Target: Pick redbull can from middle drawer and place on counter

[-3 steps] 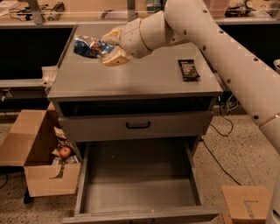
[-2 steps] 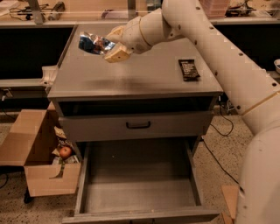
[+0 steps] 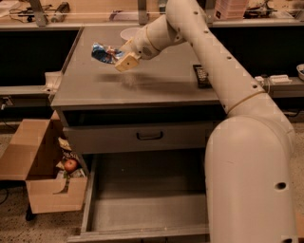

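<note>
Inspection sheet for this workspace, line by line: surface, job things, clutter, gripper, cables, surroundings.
Surface: counter, grey and flat, with a shadow under the gripper.
Job's things: redbull can held tilted in the air over the counter's left part; middle drawer pulled open, floor bare.
Clutter: dark snack bar lying near the counter's right edge.
Grippers: gripper above the counter, shut on the redbull can.
Cables: what look like loose wires on the tan bench, top left.
Surroundings: cardboard box on the floor left of the cabinet, apple inside; drawer front with black handle, closed.
</note>
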